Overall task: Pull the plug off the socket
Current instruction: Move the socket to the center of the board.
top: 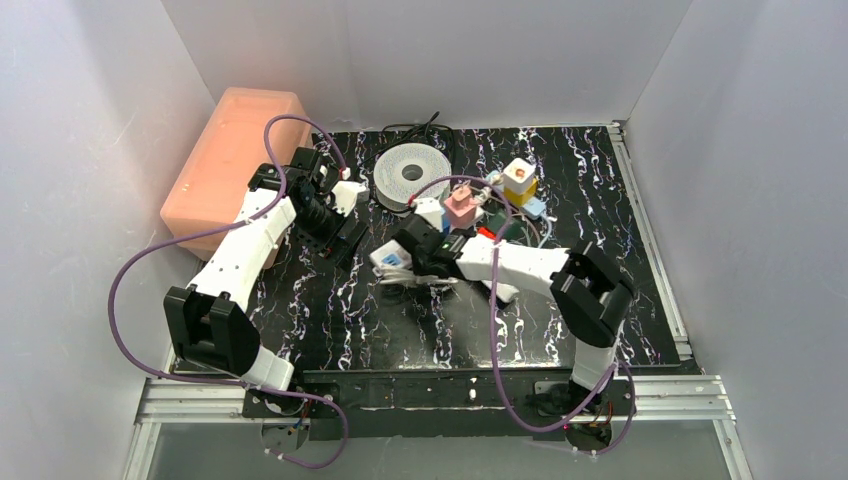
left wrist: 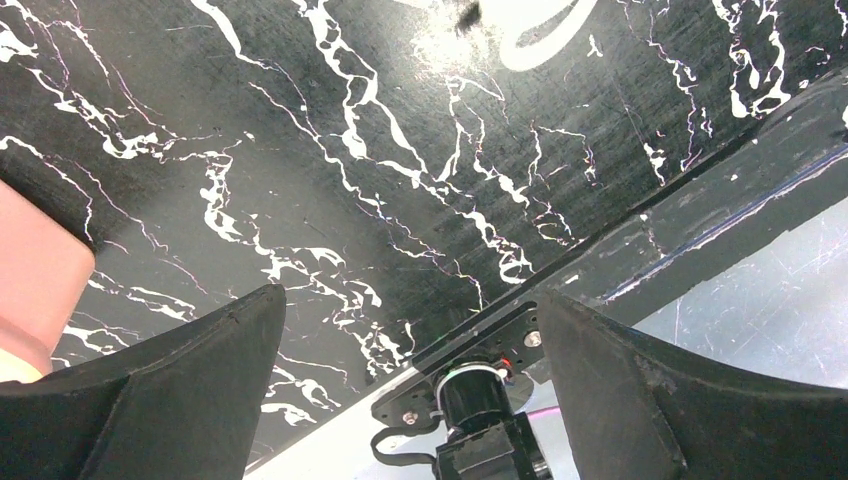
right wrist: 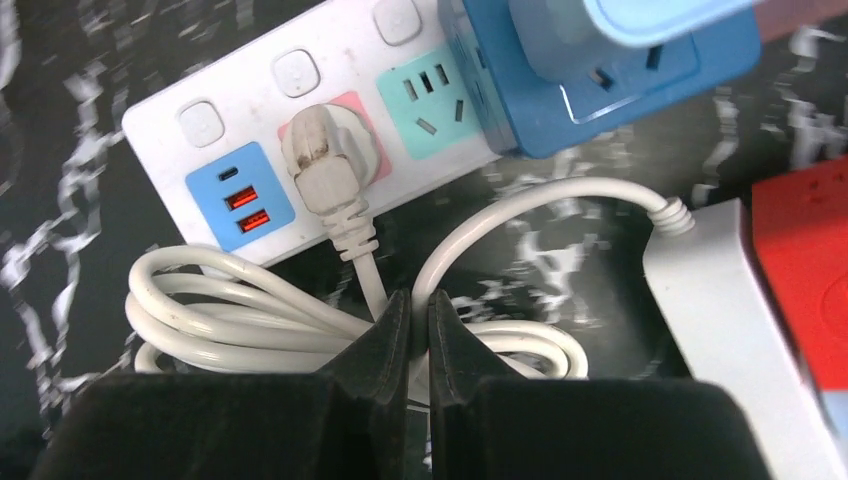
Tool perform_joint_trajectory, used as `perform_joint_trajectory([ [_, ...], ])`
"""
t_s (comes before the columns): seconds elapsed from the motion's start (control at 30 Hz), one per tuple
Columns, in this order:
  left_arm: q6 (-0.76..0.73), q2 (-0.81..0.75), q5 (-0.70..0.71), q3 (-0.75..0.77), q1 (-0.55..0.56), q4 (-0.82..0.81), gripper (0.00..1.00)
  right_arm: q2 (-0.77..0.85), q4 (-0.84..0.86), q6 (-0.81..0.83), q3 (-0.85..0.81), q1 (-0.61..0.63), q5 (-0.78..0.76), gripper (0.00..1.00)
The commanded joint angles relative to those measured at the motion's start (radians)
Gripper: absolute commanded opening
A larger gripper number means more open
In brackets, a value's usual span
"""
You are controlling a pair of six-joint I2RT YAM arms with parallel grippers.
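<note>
A white plug point(right wrist: 320, 165) sits in the pink socket of a white power strip point(right wrist: 300, 70), and its cord runs down into a coil of white cable point(right wrist: 200, 300). My right gripper point(right wrist: 420, 295) is just below the plug, its jaws shut on a white cord point(right wrist: 520, 200) that arcs in from the right and drops between the fingers. In the top view the right gripper point(top: 405, 262) lies at the strip's end point(top: 390, 258). My left gripper point(left wrist: 410, 295) is wide open with nothing in it, hovering at the table's back left point(top: 345, 232).
A blue adapter point(right wrist: 600, 70) fills the strip's far socket. A second white strip point(right wrist: 720, 300) and a red block point(right wrist: 800, 260) lie to the right. A pink box point(top: 235, 160), a white spool point(top: 412, 175) and pink point(top: 460, 208) and yellow point(top: 519, 180) cube adapters stand behind.
</note>
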State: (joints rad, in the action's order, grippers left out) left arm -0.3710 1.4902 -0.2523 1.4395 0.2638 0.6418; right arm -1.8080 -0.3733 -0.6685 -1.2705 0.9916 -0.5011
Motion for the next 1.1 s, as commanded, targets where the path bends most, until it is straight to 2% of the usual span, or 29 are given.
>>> perform_joint_trajectory([
  [0.0, -0.023, -0.007, -0.026, -0.014, -0.004, 0.114, 0.98, -0.024, 0.009, 0.057, -0.112, 0.079, 0.113, 0.01],
  [0.07, -0.03, 0.0, -0.029, -0.009, -0.004, 0.117, 0.98, 0.011, 0.016, 0.062, -0.084, 0.072, 0.087, 0.01],
  [0.37, -0.065, 0.039, -0.111, 0.035, 0.0, 0.168, 0.98, 0.382, 0.065, 0.113, 0.189, -0.029, 0.089, 0.01],
  [0.47, -0.08, 0.047, -0.138, 0.04, 0.031, 0.187, 0.98, 0.497, 0.089, 0.12, 0.304, -0.039, 0.127, 0.01],
  [0.57, -0.102, 0.046, -0.122, 0.032, 0.082, 0.187, 0.98, 0.539, 0.092, 0.118, 0.373, -0.041, 0.156, 0.01],
  [0.6, -0.102, 0.049, -0.116, 0.028, 0.107, 0.186, 0.98, 0.54, 0.085, 0.116, 0.383, -0.041, 0.164, 0.65],
  [0.63, -0.102, 0.053, -0.107, 0.024, 0.13, 0.186, 0.98, 0.536, 0.083, 0.112, 0.395, -0.041, 0.172, 0.7],
  [0.8, -0.09, 0.088, -0.058, 0.006, 0.216, 0.172, 0.98, 0.461, 0.112, 0.125, 0.401, -0.04, 0.256, 0.7],
  [0.97, -0.059, 0.076, -0.027, 0.013, 0.218, 0.171, 0.98, 0.385, 0.143, 0.144, 0.366, -0.039, 0.354, 0.7],
  [1.07, -0.062, 0.053, -0.007, -0.016, 0.204, 0.165, 0.98, 0.341, 0.168, 0.166, 0.342, -0.029, 0.405, 0.64],
])
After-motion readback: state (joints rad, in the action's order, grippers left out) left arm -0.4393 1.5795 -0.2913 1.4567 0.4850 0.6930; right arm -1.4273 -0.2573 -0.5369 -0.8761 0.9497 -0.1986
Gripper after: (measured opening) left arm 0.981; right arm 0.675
